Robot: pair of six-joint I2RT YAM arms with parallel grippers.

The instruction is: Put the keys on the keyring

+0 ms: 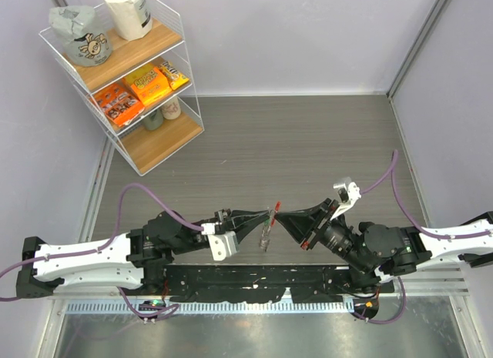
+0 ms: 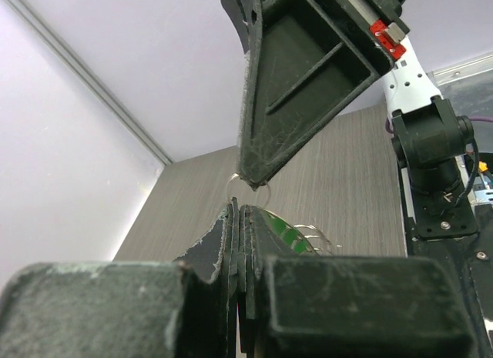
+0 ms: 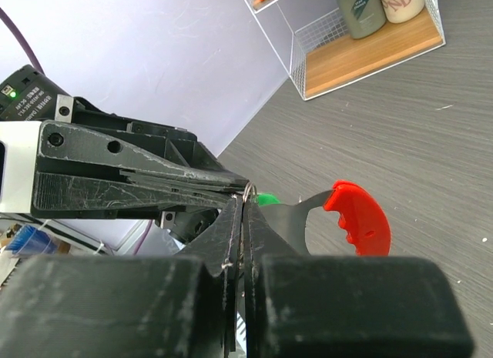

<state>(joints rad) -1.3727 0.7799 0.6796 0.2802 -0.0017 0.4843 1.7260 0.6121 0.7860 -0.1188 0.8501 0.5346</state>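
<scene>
Grey wood-grain tabletop [image 1: 323, 142] w/ pale lilac walls is framing the job, and you're working in mid-air just ahead of the arm bases. Your left gripper [image 1: 267, 217] is reaching in w/ fingers pressed together. On its wrist cam it seems to be pinching the green key [image 2: 281, 229], whose head is poking out beside the tips. Your right gripper [image 1: 280, 217] is meeting it tip to tip, fingers also closed, prob. nipping the keyring [image 3: 358, 219] at its thin wire end. The red arc is jutting off to one side and a silvery bit [image 1: 265, 239] is dangling below, clear of the table. Black key: not showing anywhere.

Step in hand, as I'm reading it, is feeding the key's hole onto the wire. You're wanting one hand acting as a steady vice while the other is making tiny twists, no pulling apart. Thin springy wire is likely slipping under weak grip. The top cam is hiding the joint, so you're better off steering by the wrist cams.

Far back left, a wire shelf [image 1: 154, 146] is holding orange snack packs [image 1: 146, 85], a grey bag [image 1: 83, 36] w/ a skull-type print, a white bag [image 1: 127, 10] and bottles [image 3: 362, 10]. Lettering is too small to read.
</scene>
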